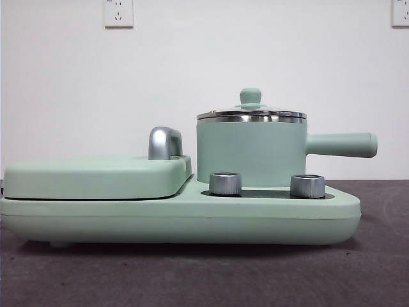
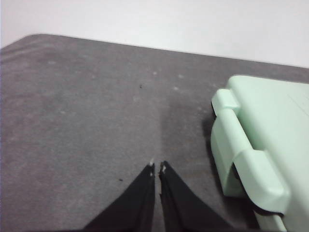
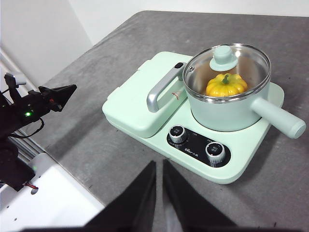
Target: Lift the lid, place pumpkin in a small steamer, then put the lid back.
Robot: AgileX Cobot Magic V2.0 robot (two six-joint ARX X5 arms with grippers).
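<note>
Yellow-orange ribbed pumpkin point(image 3: 226, 85) sits inside mint-green cylindrical steamer pot point(image 3: 231, 112); steel-rimmed glass lid point(image 3: 227, 67) is on. Task looks complete. Left pincer point(image 2: 157, 167) and right pincer point(image 3: 159, 164) closed, empty, clear of the appliance.

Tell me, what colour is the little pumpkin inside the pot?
Yellow-orange with a green stem: the small ribbed pumpkin shows best in the right wrist view.

Glass lid point(image 3: 227, 65) with shiny steel rim — glossy pumpkin point(image 3: 226, 85) inside the matt mint small steamer point(image 3: 227, 113)
</note>
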